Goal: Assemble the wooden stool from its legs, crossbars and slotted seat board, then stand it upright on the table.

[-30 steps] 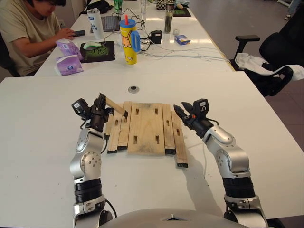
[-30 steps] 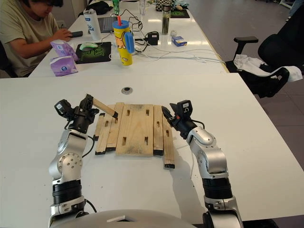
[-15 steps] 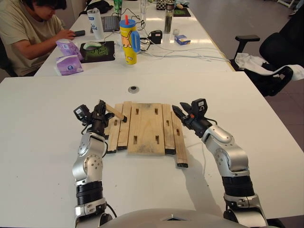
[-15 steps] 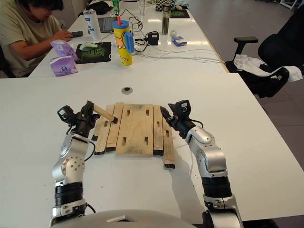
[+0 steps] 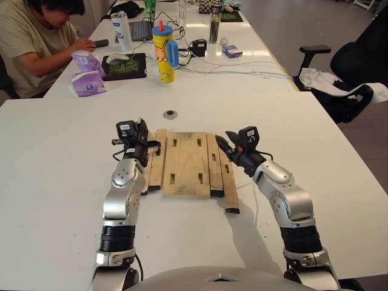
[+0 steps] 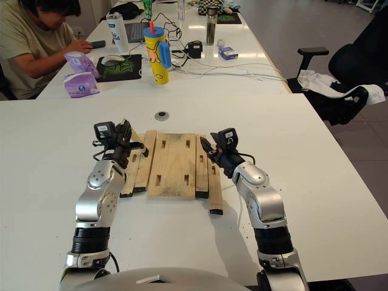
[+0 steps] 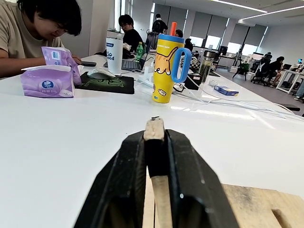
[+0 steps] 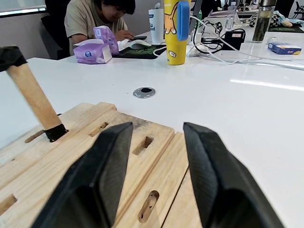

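Observation:
The slotted seat board (image 5: 187, 162) lies flat on the white table (image 5: 54, 182), with wooden slats along its left side (image 5: 155, 170) and right side (image 5: 228, 188). My left gripper (image 5: 145, 144) is at the board's far left corner, shut on a short wooden bar (image 7: 154, 137). The bar (image 8: 32, 92) slants down, and its black-tipped end rests on a left slat. My right gripper (image 5: 222, 144) hovers open just above the right slats near the board's far right corner, its fingers (image 8: 107, 161) spread with nothing between them.
A cable grommet (image 5: 170, 114) is set in the table just beyond the board. On the table behind stand a yellow cup (image 5: 163, 51), tissue packs (image 5: 88, 83) and a mouse pad (image 5: 124, 65), with a seated person there. An office chair (image 5: 348, 66) is at the far right.
My left gripper has swung right toward the board's far left corner with the bar, which now points lower. The right gripper has edged slightly left, still open.

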